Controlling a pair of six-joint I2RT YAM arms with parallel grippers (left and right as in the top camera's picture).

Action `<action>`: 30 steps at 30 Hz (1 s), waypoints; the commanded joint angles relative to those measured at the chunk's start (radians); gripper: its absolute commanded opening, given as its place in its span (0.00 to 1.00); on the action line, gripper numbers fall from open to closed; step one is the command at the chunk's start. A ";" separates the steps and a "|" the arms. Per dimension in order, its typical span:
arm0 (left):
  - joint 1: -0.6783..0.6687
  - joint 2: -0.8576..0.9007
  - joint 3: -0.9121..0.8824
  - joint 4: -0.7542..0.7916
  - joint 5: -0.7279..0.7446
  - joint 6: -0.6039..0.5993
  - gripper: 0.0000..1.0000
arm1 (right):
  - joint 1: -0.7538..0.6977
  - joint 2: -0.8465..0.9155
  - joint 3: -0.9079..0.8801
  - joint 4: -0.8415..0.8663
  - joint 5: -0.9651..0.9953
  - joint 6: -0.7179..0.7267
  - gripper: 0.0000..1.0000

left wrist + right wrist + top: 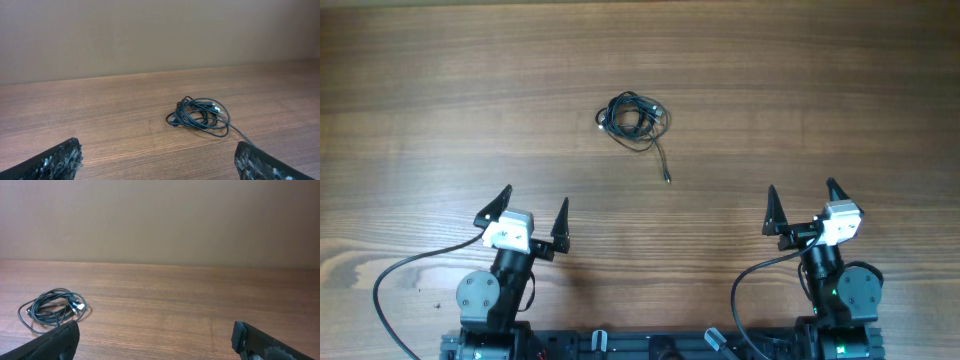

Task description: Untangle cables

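Observation:
The cables point(632, 117) lie as a small black tangle of loops on the wooden table, a little left of centre and toward the far side, with one loose end trailing to a plug point(667, 179). The tangle also shows in the left wrist view point(199, 116) and the right wrist view point(52, 309). My left gripper point(534, 213) is open and empty near the front left, well short of the cables. My right gripper point(802, 206) is open and empty near the front right.
The wooden table point(820, 90) fills the overhead view. A plain beige wall point(150, 35) stands behind its far edge. Thick black arm wires point(395, 275) loop beside each arm base at the front edge.

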 commanded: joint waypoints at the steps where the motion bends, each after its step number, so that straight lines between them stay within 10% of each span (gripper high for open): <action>1: -0.003 -0.008 -0.006 -0.001 0.011 0.012 1.00 | -0.005 -0.008 -0.001 0.002 0.018 0.013 1.00; 12: -0.003 -0.008 -0.006 0.003 0.020 0.015 1.00 | -0.005 -0.008 -0.001 0.002 0.017 0.013 1.00; 21: -0.003 0.035 0.022 -0.035 0.080 -0.337 1.00 | -0.005 0.046 0.010 -0.015 -0.002 0.224 1.00; 30: -0.003 0.330 0.309 -0.299 0.076 -0.288 1.00 | -0.005 0.253 0.274 -0.343 -0.012 0.224 1.00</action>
